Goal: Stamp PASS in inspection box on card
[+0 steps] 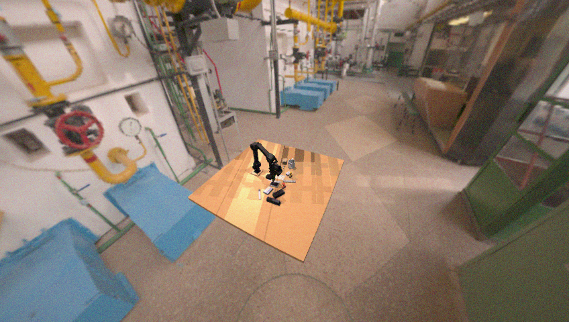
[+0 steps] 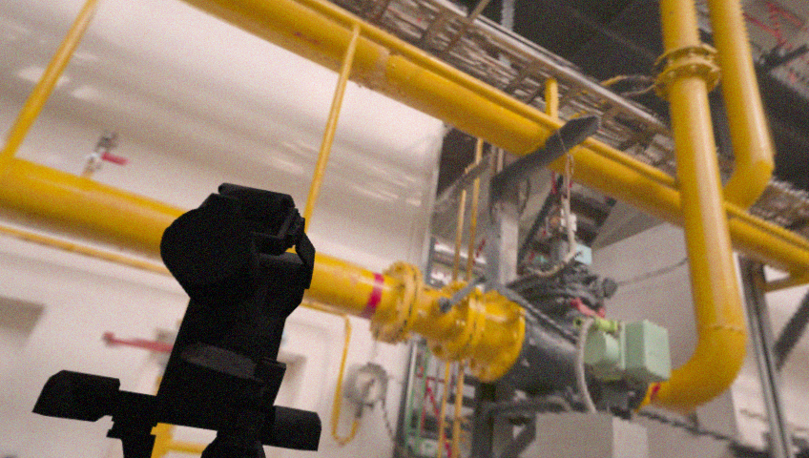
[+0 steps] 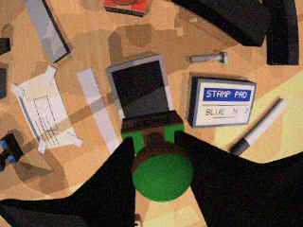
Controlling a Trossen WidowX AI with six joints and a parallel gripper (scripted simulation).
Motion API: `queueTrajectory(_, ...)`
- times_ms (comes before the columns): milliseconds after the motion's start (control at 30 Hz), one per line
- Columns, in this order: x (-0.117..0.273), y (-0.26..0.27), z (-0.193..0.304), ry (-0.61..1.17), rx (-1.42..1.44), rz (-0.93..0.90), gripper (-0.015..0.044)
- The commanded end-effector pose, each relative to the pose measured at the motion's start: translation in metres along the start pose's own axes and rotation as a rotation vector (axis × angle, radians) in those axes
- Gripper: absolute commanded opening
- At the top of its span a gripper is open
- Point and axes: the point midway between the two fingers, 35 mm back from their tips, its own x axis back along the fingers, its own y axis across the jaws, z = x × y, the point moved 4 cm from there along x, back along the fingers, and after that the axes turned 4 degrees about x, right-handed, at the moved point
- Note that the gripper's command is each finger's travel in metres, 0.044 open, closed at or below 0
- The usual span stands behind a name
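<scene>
Stamp: the PASS stamp with a round green knob and a brown block with green sides (image 3: 162, 177), at the lower middle of the wrist view, its block overlapping the near edge of the ink pad; whether they touch, I cannot tell.
Stamp direction: knob towards the wrist camera, block towards the pad side; the block's long axis runs left to right across the view, its right end slightly higher in the picture.
Fingers: the black gripper (image 1: 272, 176) (image 3: 154, 140) is pinching the stamp from both sides.
Ink pad: a black rectangle in an open grey tray (image 1: 274, 184) (image 3: 139, 90), its long axis running up the wrist view, leaning left.
Card: white paper (image 1: 281, 177) (image 3: 61, 113) taped at its corners, left of the pad, with a thin-lined upright box.
Between card and pad: a flat pale strip (image 3: 98, 106), slanting.
Right of the pad: a blue-and-white labelled "STAMP PAD" case (image 1: 268, 190) (image 3: 222, 102), then a white marker with a black cap (image 1: 259, 194) (image 3: 266, 120), lying diagonally.
Above the case: a small grey metal bolt (image 3: 207, 59), lying sideways.
</scene>
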Motion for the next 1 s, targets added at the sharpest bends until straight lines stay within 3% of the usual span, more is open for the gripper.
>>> queueTrajectory(0, -0.003, 0.000, -0.001, -0.001, -0.002, -0.001, 0.0000)
queueTrajectory(967, -0.022, 0.000, -0.002, -0.001, -0.001, -0.002, 0.0000)
